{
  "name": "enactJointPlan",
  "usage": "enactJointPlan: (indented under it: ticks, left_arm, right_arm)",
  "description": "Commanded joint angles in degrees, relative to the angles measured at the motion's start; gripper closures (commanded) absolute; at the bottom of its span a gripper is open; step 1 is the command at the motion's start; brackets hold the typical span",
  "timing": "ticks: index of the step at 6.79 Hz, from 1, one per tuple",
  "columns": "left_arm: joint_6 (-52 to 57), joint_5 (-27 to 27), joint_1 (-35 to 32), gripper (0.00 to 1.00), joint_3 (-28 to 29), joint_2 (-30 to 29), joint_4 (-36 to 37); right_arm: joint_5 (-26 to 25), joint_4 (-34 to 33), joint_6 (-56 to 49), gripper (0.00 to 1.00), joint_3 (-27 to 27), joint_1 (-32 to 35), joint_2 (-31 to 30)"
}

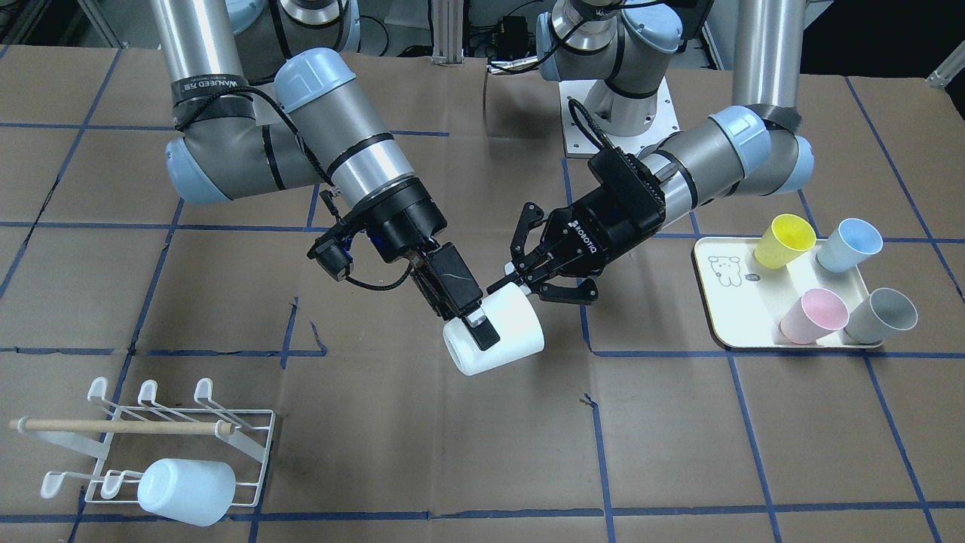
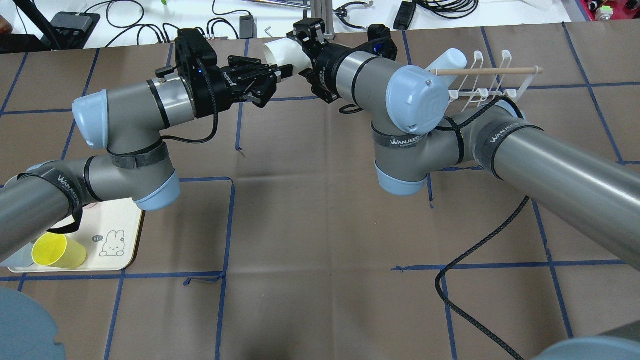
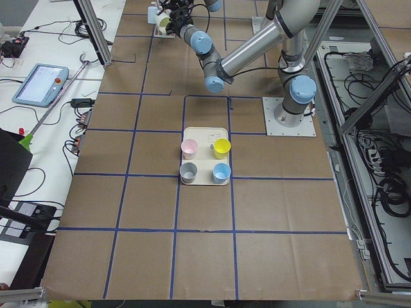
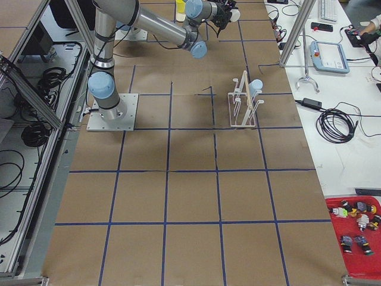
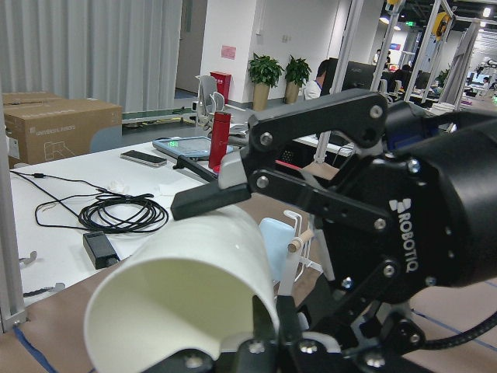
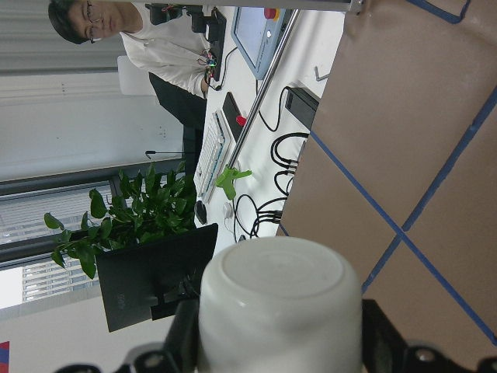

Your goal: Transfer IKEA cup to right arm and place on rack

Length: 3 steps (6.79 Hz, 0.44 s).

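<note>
A white cup (image 1: 509, 332) hangs on its side above the middle of the table. My right gripper (image 1: 479, 326), on the arm with the lettered band, is closing on the cup's body. The right wrist view shows the cup's base (image 6: 272, 272) between the two fingers (image 6: 185, 334). My left gripper (image 1: 531, 286) is shut on the cup's rim, with one finger (image 5: 210, 198) lying along the cup's outside. In the overhead view both grippers meet at the cup (image 2: 280, 50). The white wire rack (image 1: 188, 422) stands to the robot's right, apart from both grippers.
A pale cup (image 1: 188, 490) hangs on the rack's front prongs. A cream tray (image 1: 716, 302) on the robot's left holds yellow (image 1: 784, 240), blue (image 1: 848, 245), pink (image 1: 813, 315) and grey (image 1: 880, 317) cups. Brown paper with blue tape lines covers the table.
</note>
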Motion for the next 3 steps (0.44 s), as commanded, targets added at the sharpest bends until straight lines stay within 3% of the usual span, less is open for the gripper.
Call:
enactJointPlan:
  ticks: [1, 3]
  left_arm:
    - [-0.04, 0.0, -0.03, 0.89, 0.17, -0.16, 0.0]
    - [0.04, 0.17, 0.06, 0.57, 0.69, -0.17, 0.0]
  right_arm:
    - [-0.1, 0.0, -0.01, 0.29, -0.08, 0.0, -0.15]
    - [-0.1, 0.0, -0.01, 0.33, -0.08, 0.0, -0.15]
